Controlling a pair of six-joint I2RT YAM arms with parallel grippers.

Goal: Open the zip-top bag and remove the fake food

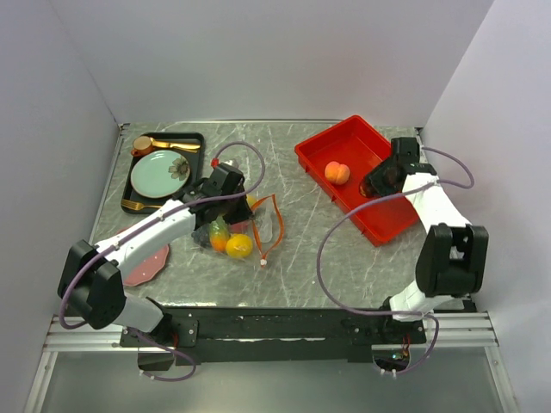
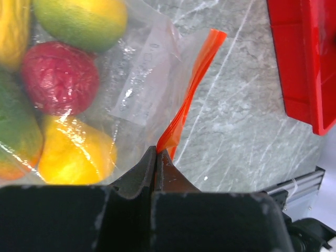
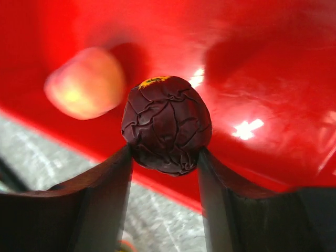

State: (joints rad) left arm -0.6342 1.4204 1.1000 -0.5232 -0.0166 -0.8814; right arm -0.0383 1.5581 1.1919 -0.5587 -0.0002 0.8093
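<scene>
The clear zip-top bag [image 1: 258, 225] lies on the marble table with its orange-red zip strip [image 2: 191, 94] open; the white slider [image 1: 263, 262] is at its near end. Inside are yellow [image 2: 73, 155], red [image 2: 59, 77] and green [image 2: 84, 18] fake food pieces. My left gripper [image 2: 157, 152] is shut on the zip strip at the bag's edge; it also shows in the top view [image 1: 225, 191]. My right gripper [image 3: 165, 157] is shut on a dark purple wrinkled fruit [image 3: 166, 125] and holds it over the red tray [image 1: 362, 176]. A peach fruit [image 1: 337, 173] lies in the tray.
A black tray with a mint-green plate [image 1: 160, 173] and gold cutlery stands at the back left. A pink-red plate [image 1: 146, 265] lies under the left arm. The table's near edge with the metal rail [image 2: 294, 184] is in front of the bag.
</scene>
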